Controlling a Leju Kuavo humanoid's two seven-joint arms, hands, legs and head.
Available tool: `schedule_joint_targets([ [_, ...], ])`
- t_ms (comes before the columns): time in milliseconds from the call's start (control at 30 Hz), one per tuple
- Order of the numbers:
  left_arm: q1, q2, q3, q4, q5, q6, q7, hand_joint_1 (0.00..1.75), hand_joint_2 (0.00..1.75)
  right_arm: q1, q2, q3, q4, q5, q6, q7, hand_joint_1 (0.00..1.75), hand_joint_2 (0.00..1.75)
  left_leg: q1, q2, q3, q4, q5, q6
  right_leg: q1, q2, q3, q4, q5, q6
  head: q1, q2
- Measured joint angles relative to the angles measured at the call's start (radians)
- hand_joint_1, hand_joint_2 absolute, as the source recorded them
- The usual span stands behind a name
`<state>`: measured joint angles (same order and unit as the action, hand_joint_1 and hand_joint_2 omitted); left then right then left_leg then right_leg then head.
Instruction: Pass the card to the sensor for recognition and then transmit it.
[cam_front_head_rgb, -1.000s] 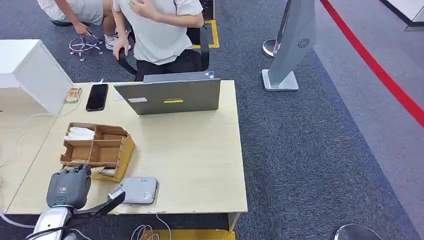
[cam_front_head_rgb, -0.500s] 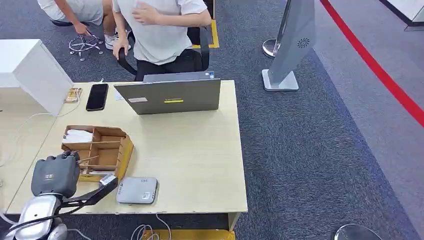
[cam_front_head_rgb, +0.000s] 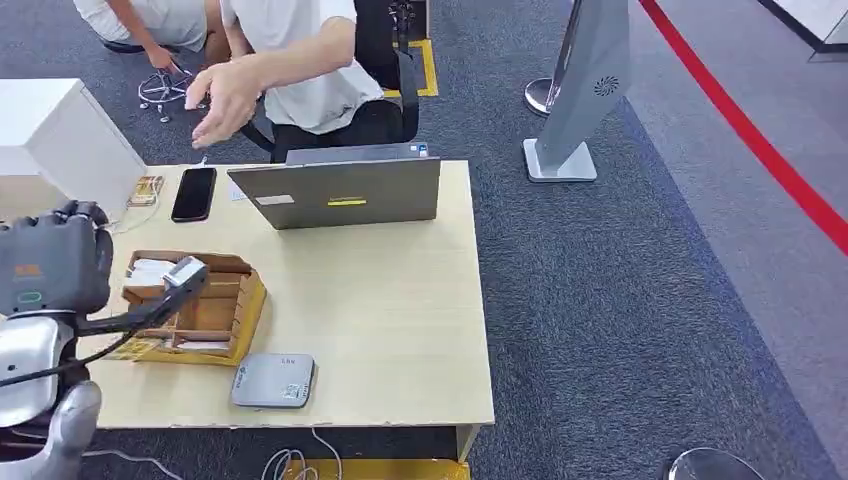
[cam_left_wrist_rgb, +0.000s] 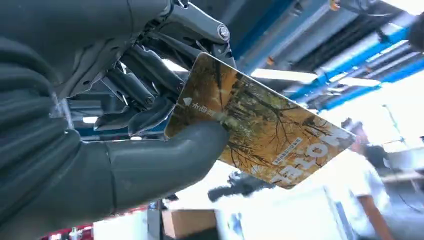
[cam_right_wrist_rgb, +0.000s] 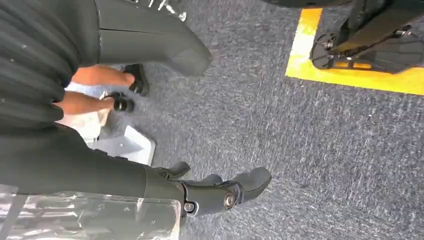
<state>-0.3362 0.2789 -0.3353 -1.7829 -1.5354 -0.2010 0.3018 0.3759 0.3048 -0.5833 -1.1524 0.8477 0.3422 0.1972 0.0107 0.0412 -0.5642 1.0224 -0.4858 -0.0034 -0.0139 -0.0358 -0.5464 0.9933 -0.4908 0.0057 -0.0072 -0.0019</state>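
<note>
Golden card (cam_left_wrist_rgb: 260, 125) pinched in raised left hand (cam_front_head_rgb: 55, 262), above table's left edge (cam_front_head_rgb: 60, 330).

Autumn-print card (cam_left_wrist_rgb: 260, 132) — pinched, raised; grey sensor (cam_front_head_rgb: 273, 381) flat.

We saw the left hand (cam_left_wrist_rgb: 115, 125) pinching a card (cam_left_wrist_rgb: 260, 127) between its thick thumb and darker fingers (cam_left_wrist_rgb: 150, 82). The card, printed with yellow autumn trees and the word HOTEL, stuck out beyond the fingertips. Past it stood a blurred person (cam_left_wrist_rgb: 367, 172).
</note>
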Motion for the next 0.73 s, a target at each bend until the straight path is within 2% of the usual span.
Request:
schedule_joint_targets([
  [167,-0.064,0.037,-0.02,0.08,0.0,-0.01,0.05,1.75,1.75,-0.016,0.0,-0.021,0.024,0.014,-0.002,-0.013,0.0,1.75,0.0,0.0,0.0,0.0,0.0,0.0,0.0,0.0,0.0,0.0,0.0,0.0,0.0,0.0],
  [433,-0.08,0.052,-0.047,0.131,0.0,-0.026,0.06,1.75,1.75,-0.023,0.0,-0.038,0.045,0.014,-0.003,-0.007,0.0,1.75,0.0,0.0,-0.001,0.0,0.0,0.0,0.0,0.0,-0.001,0.0,0.0,0.0,0.001,0.0],
  [567,-0.081,0.053,-0.055,0.153,0.0,-0.033,0.047,1.75,1.75,-0.025,0.0,-0.042,0.05,0.009,-0.003,0.0,0.0,1.75,0.0,0.004,-0.002,0.0,0.0,0.0,0.0,0.004,-0.003,0.0,0.001,0.0,0.0,0.0],
  [600,-0.081,0.053,-0.056,0.156,0.0,-0.033,0.044,0.0,1.75,-0.025,0.0,-0.042,0.051,0.005,-0.003,0.0,0.0,1.75,0.0,0.006,-0.002,0.0,0.0,0.0,0.0,0.006,-0.004,0.0,0.002,-0.001,0.0,0.0],
  [733,-0.081,0.049,-0.059,0.166,0.0,-0.034,0.007,0.0,1.75,-0.019,0.0,-0.041,0.051,-0.034,-0.003,0.01,0.0,1.75,0.0,0.01,-0.003,0.0,-0.001,0.0,0.001,0.009,-0.006,0.0,0.003,-0.002,0.0,0.0],
])
